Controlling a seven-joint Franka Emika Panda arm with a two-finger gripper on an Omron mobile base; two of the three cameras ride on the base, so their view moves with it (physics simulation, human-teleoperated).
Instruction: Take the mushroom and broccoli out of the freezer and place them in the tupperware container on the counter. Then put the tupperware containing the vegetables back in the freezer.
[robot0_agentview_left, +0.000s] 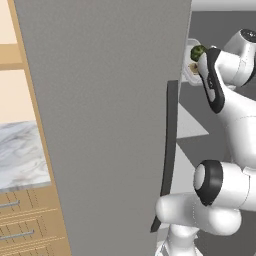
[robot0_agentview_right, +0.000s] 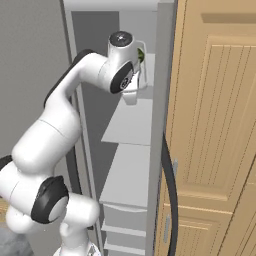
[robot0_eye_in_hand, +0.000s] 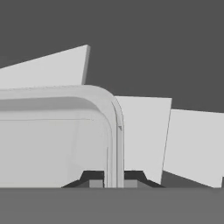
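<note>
**Tupperware at the freezer: spill and collision risks**

The tupperware container (robot0_eye_in_hand: 57, 131) is held high inside the open freezer (robot0_agentview_right: 125, 135), level with its upper shelves (robot0_agentview_right: 131, 122). The gripper (robot0_eye_in_hand: 113, 177) clenches the container's rim wall: in the hand view one dark fingertip sits on each side of that wall, pinching it. The broccoli (robot0_agentview_left: 198, 52) rides in the container, just beside the wrist. You cannot confirm the mushroom from these views; it is too small or hidden.

Risks from here, as a judgement:
- The grasp is on one edge only. If you tilt the wrist, the container may pivot and the broccoli may roll out.
- The arm works close to the open freezer door (robot0_agentview_left: 110, 125) and the shelf edges. A wide swing may knock the container against them.
- If you release before the base rests on a shelf, the container drops.

Count:
- Container: one.
- Broccoli: one.
- Mushroom: none confirmed.
- Light grey shelves: at least three in the right base view.
- Gripper: one.
</note>
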